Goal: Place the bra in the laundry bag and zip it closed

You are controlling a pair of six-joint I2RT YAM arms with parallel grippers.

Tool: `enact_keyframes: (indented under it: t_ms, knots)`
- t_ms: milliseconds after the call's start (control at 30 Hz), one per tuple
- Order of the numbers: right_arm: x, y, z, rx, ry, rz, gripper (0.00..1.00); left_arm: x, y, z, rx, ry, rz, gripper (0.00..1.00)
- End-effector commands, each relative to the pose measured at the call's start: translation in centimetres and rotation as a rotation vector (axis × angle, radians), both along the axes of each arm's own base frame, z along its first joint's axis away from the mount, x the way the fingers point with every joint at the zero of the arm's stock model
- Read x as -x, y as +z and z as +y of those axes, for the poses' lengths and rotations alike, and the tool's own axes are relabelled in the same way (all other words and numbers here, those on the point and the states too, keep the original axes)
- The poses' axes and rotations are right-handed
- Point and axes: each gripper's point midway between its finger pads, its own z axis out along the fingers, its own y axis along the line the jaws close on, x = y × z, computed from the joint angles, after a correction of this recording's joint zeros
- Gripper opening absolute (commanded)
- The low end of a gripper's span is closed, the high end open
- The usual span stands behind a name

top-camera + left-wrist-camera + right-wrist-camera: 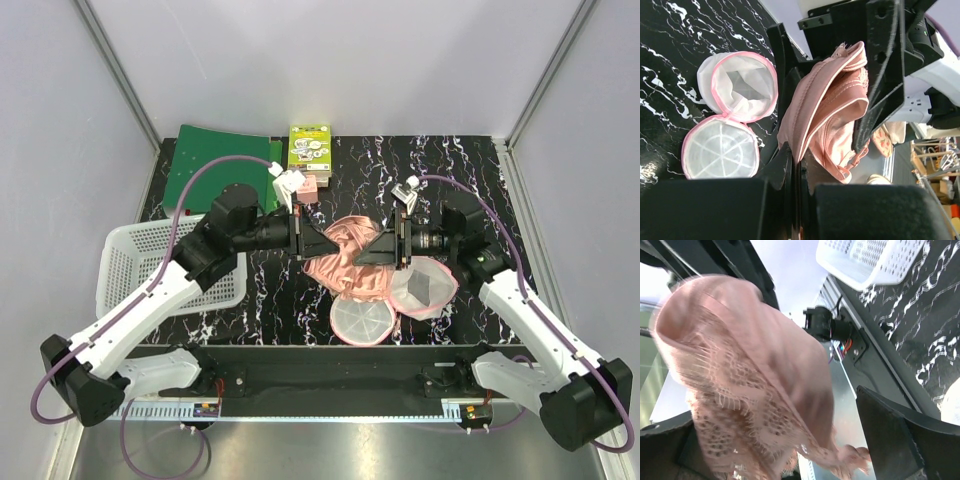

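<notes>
Left arm [140,310], right arm [530,315]: white links, black joints; purple cables [215,163] looping.

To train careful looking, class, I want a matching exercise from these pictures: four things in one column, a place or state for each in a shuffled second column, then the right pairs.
Things
1. bra
2. laundry bag
3. white basket
4. green folder

Places or states
A. flat at the far left corner of the table
B. unzipped on the table, both halves spread open
C. at the left edge of the table
D. held up, pinched in the left fingers

Pairs: 1-D, 2-B, 3-C, 4-A
</notes>
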Motion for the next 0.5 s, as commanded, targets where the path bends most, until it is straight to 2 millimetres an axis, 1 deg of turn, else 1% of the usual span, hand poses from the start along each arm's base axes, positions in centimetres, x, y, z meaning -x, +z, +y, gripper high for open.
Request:
enact_keyframes:
  t_ms: [0, 33, 67, 133, 167, 200, 233, 267, 300, 333, 367, 400, 433, 467]
  knots:
    - [-1.0, 2.2, 0.4, -0.071, -0.044, -0.095, 0.96, -0.9, 3.2, 0.0, 0.111, 0.062, -0.056, 0.0]
    - [-1.2, 2.5, 0.3, -0.078, -0.063, -0.106, 0.93, -1.0, 3.7, -0.1, 0.136, 0.077, -0.051, 0.0]
    - [-1.3, 2.6, 0.4, -0.082, -0.07, -0.101, 0.86, -1.0, 3.6, 0.0, 0.148, 0.083, -0.045, 0.0]
    - [-1.6, 2.9, 0.3, -0.086, -0.098, -0.106, 0.8, -1.3, 4.1, 0.2, 0.174, 0.121, -0.046, 0.0]
    - [-1.7, 2.8, 0.3, -0.085, -0.104, -0.104, 0.66, -1.4, 3.9, 0.4, 0.171, 0.133, -0.042, 0.0]
    - [-1.9, 2.7, 0.3, -0.082, -0.114, -0.101, 0.56, -1.9, 3.9, 0.6, 0.168, 0.164, -0.045, 0.0]
    - [-2.1, 2.5, 0.3, -0.08, -0.119, -0.087, 0.41, -1.9, 4.0, 0.8, 0.169, 0.177, -0.043, 0.0]
    - [-2.1, 2.4, 0.4, -0.078, -0.117, -0.076, 0.15, -2.0, 4.0, 0.7, 0.168, 0.18, -0.04, 0.0]
    - [-2.4, 2.0, 0.5, -0.07, -0.122, -0.06, 0.02, -2.2, 3.8, 0.7, 0.163, 0.187, -0.037, 0.0]
    - [-2.6, 1.8, 0.5, -0.065, -0.129, -0.045, 0.0, -2.3, 3.7, 0.6, 0.152, 0.187, -0.03, 0.04]
    - [-2.7, 1.6, 0.6, -0.06, -0.132, -0.042, 0.0, -2.4, 3.5, 0.6, 0.14, 0.185, -0.026, 0.17]
    - [-3.2, 1.0, 0.4, -0.035, -0.169, -0.015, 0.0, -2.6, 3.3, 0.7, 0.123, 0.196, -0.027, 0.32]
    - [-3.6, 0.0, 0.0, 0.012, -0.202, -0.017, 0.0, -2.7, 2.9, 1.1, 0.078, 0.209, -0.028, 0.56]
    - [-4.0, -0.1, -0.4, 0.047, -0.241, -0.024, 0.0, -2.8, 2.6, 1.4, 0.056, 0.226, -0.031, 0.63]
